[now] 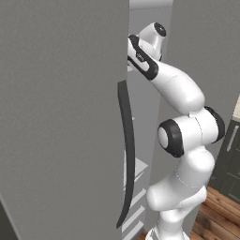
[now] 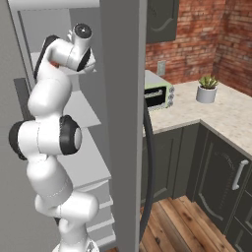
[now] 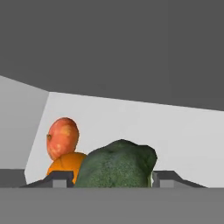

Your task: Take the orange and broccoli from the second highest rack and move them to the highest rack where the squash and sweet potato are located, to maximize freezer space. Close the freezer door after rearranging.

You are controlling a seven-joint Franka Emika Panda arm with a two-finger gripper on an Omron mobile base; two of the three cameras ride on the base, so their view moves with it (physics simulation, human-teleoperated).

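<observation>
With the gripper (image 3: 112, 177) jaws closed on the broccoli (image 3: 117, 164), set it down, clear of the orange (image 3: 65, 166) beside it, on the top rack.

orange (image 3: 65, 165) half behind broccoli (image 3: 117, 164), hand inside freezer (image 1: 61, 117)

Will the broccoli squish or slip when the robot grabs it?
Probably not squish much: the broccoli looks chunky and firm. Its bumpy, uneven top may help the gripper fingers hold on, though it might twist a little. Lumpy, not round like the orange beside it, so it likely won't roll far.
</observation>
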